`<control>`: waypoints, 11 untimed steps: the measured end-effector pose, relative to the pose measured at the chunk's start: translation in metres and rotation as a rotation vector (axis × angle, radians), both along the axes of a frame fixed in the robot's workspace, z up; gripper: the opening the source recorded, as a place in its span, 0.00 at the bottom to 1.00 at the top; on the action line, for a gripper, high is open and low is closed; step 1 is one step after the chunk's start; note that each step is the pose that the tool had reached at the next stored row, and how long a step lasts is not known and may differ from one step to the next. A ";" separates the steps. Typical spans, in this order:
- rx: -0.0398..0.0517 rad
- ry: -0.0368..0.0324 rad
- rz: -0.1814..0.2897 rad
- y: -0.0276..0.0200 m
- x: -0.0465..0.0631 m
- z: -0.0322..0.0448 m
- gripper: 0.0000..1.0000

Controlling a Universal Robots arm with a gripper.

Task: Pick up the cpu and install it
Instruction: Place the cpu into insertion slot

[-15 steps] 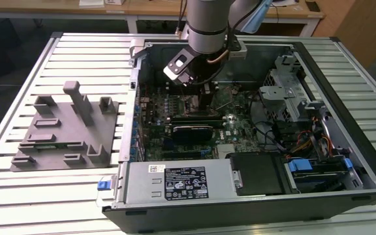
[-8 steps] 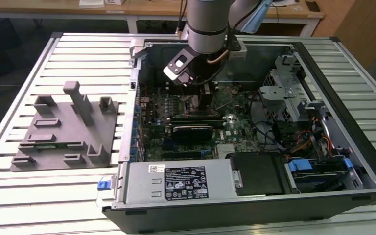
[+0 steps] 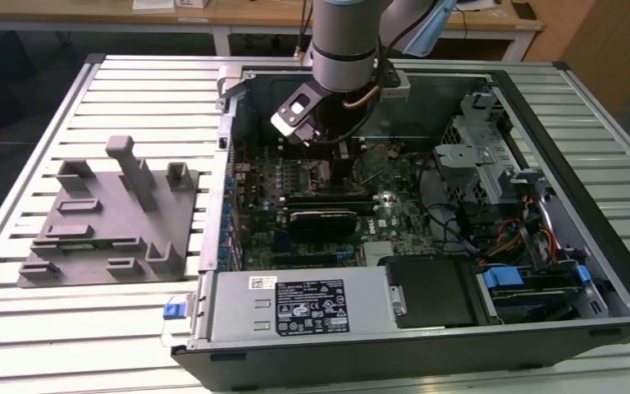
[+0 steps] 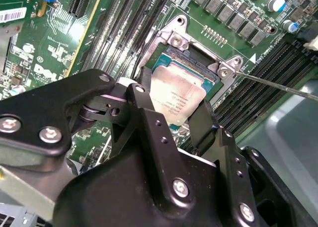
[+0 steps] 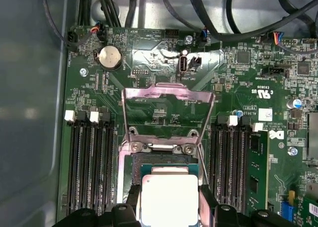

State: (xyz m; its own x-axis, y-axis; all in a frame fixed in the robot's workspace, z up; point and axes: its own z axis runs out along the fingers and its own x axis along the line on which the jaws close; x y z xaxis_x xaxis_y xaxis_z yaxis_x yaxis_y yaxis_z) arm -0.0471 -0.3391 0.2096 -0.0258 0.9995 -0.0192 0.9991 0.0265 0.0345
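I have the gripper (image 4: 171, 99) pinching the cpu (image 4: 176, 94) by two opposite edges, with one black finger (image 4: 143, 88) against each side. In both wrist views the chip's pale metal top shows flat between them. The cpu lies directly over the open socket (image 5: 144, 168). I cannot tell whether it is resting in the socket or is just above it.

The hinged metal frame (image 5: 169, 93) is swung open and stands beyond the socket. The thin wire lever (image 4: 278, 84) reaches out across the neighbouring slots. Rows of black memory slots (image 5: 89, 157) flank the socket on both sides of the green board (image 5: 238, 88). A round coin battery (image 5: 110, 56) sits past the frame, near the board's edge, and dark cables (image 5: 208, 23) loop above that.

In the exterior view my arm (image 3: 343, 41) comes straight down into the open computer case (image 3: 425, 351), over the far part of the board. A silver power supply (image 3: 293, 308) lies along the near side of the case. The case rests on a slatted table (image 3: 30, 328). A grey fixture (image 3: 107, 222) sits on the table at the exterior view's left, beside the case and well apart from the gripper.
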 end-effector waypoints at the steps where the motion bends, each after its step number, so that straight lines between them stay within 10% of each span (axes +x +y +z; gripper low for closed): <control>1: 0.0000 -0.0001 0.000 0.0007 0.000 -0.0003 0.54; 11: 0.0002 -0.0001 0.000 0.0021 0.000 -0.0062 0.54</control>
State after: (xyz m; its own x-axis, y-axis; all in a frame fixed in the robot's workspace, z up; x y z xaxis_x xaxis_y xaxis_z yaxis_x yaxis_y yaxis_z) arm -0.0471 -0.3370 0.2034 -0.0260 0.9995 -0.0190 0.9990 0.0266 0.0346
